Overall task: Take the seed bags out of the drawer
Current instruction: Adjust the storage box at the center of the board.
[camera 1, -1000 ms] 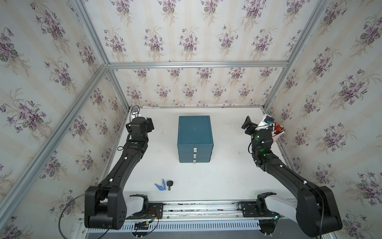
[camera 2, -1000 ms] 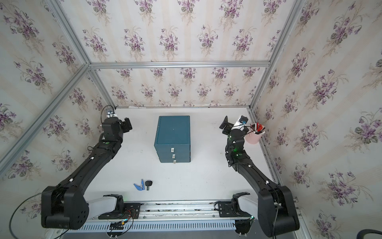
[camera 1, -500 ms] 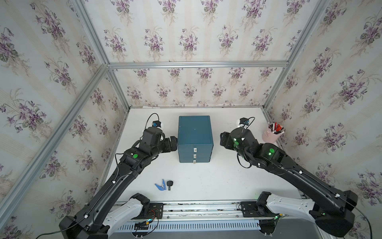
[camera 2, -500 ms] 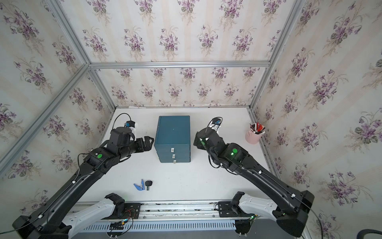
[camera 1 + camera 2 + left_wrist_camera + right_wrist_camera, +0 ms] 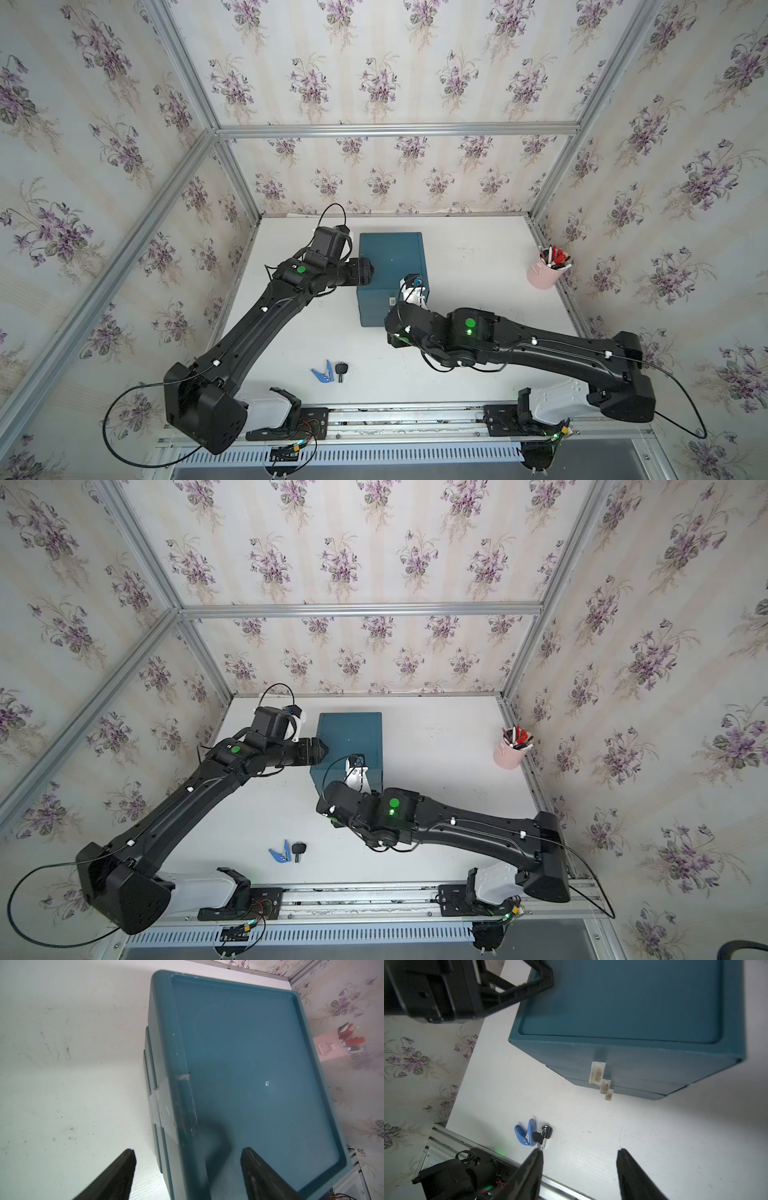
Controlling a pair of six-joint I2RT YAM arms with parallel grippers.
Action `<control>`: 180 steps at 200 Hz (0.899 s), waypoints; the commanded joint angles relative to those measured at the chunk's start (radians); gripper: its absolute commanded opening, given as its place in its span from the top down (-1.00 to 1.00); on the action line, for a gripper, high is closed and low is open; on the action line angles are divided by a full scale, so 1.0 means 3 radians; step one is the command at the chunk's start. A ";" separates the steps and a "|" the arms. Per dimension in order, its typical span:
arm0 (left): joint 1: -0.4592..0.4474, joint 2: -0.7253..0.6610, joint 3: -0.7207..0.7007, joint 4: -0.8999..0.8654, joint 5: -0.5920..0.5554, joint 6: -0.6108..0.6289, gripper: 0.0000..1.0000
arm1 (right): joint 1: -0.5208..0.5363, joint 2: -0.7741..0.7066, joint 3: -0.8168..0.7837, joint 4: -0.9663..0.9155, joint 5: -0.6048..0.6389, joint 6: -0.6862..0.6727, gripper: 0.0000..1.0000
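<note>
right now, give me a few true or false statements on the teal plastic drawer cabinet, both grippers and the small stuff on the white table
1. No drawer of the teal plastic drawer cabinet is pulled out. True.
2. A seed bag lies on the white table. False: no seed bag is in view.
3. The right gripper holds the blue plastic clip. False: its jaws are open and empty; the clip lies on the table beside the black key.
4. The left gripper has its jaws apart over the cabinet's top edge. True.
5. The pink cup of pens stands on the cabinet. False: it stands on the table by the wall.
</note>
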 commanded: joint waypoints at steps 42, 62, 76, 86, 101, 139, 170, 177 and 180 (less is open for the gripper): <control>0.0002 0.0100 -0.0026 0.0197 0.0179 0.0162 -0.48 | -0.0405 0.0292 0.0065 0.0236 -0.0137 0.0064 0.05; 0.0006 0.0136 0.0010 0.0192 0.0149 0.0190 -0.44 | -0.0471 0.0386 0.0140 0.0218 -0.0171 0.0009 0.07; 0.0005 0.0149 0.0019 0.0190 0.0134 0.0211 -0.40 | -0.0513 0.0434 0.0153 0.0237 -0.0196 -0.0017 0.11; 0.0006 0.0169 0.0036 0.0190 0.0147 0.0232 -0.39 | -0.0545 0.0460 0.0157 0.0247 -0.0207 -0.0023 0.16; 0.0006 0.0206 0.0059 0.0179 0.0188 0.0251 -0.36 | -0.0572 0.0484 0.0176 0.0238 -0.0182 -0.0033 0.21; -0.0009 0.0258 0.0055 0.0203 0.0289 0.0267 -0.28 | -0.0622 0.0516 0.0236 0.0157 -0.0131 -0.0058 0.29; -0.0035 0.0291 0.0028 0.0254 0.0374 0.0256 -0.22 | -0.0644 0.0523 0.0243 0.0148 -0.0121 -0.0079 0.39; -0.0039 0.0294 0.0034 0.0254 0.0379 0.0254 -0.21 | -0.0648 0.0518 0.0243 0.0142 -0.0102 -0.0076 0.41; -0.0042 0.0295 0.0032 0.0254 0.0378 0.0252 -0.20 | -0.0647 0.0520 0.0241 0.0136 -0.0098 -0.0076 0.41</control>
